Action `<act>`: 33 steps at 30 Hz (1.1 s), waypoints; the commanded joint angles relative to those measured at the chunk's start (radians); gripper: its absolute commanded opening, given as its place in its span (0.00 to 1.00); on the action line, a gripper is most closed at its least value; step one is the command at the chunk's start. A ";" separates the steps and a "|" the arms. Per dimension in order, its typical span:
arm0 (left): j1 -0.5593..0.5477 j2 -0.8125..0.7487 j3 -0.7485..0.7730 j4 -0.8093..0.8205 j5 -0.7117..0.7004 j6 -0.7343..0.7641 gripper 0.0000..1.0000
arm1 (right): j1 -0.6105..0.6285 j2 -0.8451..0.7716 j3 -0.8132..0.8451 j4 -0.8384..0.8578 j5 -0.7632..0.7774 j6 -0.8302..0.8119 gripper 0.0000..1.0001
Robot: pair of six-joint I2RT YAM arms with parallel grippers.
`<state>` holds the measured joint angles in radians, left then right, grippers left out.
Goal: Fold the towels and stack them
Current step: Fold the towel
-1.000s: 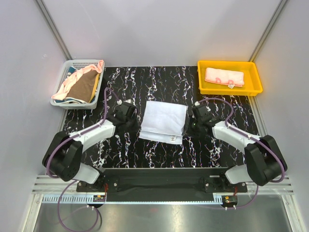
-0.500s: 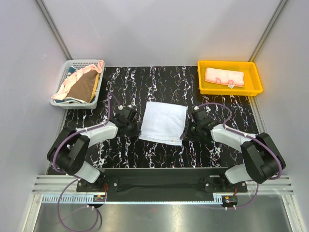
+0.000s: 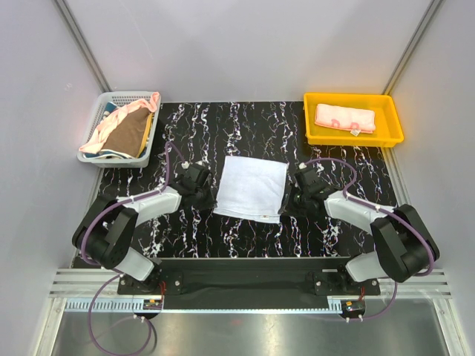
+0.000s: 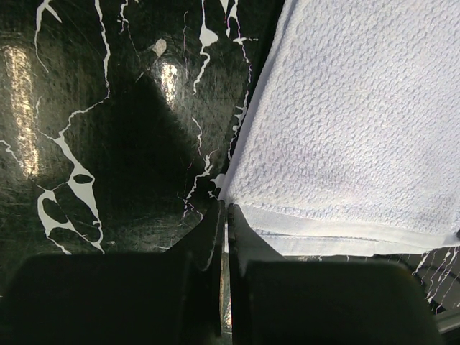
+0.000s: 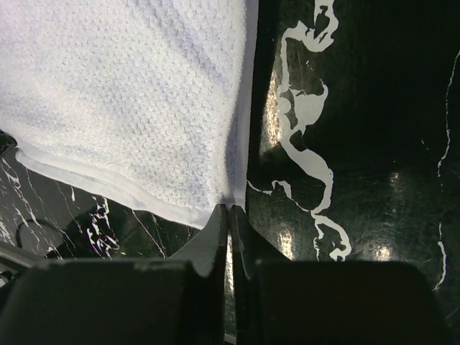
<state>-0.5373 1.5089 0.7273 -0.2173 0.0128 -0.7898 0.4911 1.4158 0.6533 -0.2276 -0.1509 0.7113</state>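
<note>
I see the white towel (image 3: 252, 188) flat at table (image 3: 245, 122) centre. Left gripper (image 4: 224, 215): jaws together, pinching its 8 o'clock corner. Right gripper (image 5: 228, 214): jaws together on its 4 o'clock corner. The folded pink towel (image 3: 344, 118) sits in the yellow tray (image 3: 355, 139), 2 o'clock.

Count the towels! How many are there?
5: white towel mid-table, folded pink towel in the tray, loose pink towel, brown towel and blue towel in the basket. More may hide underneath.
</note>
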 commanded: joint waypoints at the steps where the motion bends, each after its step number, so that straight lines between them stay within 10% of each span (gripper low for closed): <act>1: 0.002 -0.045 0.056 -0.010 0.003 0.012 0.00 | 0.009 -0.057 0.041 -0.019 0.016 -0.010 0.02; 13: 0.054 -0.145 0.101 -0.085 -0.002 0.041 0.00 | 0.020 -0.209 0.124 -0.167 0.022 -0.023 0.00; 26: 0.051 -0.059 0.001 0.022 0.053 0.014 0.00 | 0.067 -0.086 -0.055 0.030 -0.022 0.053 0.00; 33: 0.048 -0.016 -0.029 0.047 0.055 0.017 0.06 | 0.066 -0.092 -0.092 0.054 -0.027 0.057 0.20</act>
<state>-0.4911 1.4895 0.7025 -0.2245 0.0643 -0.7719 0.5480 1.3567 0.5636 -0.2096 -0.1753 0.7647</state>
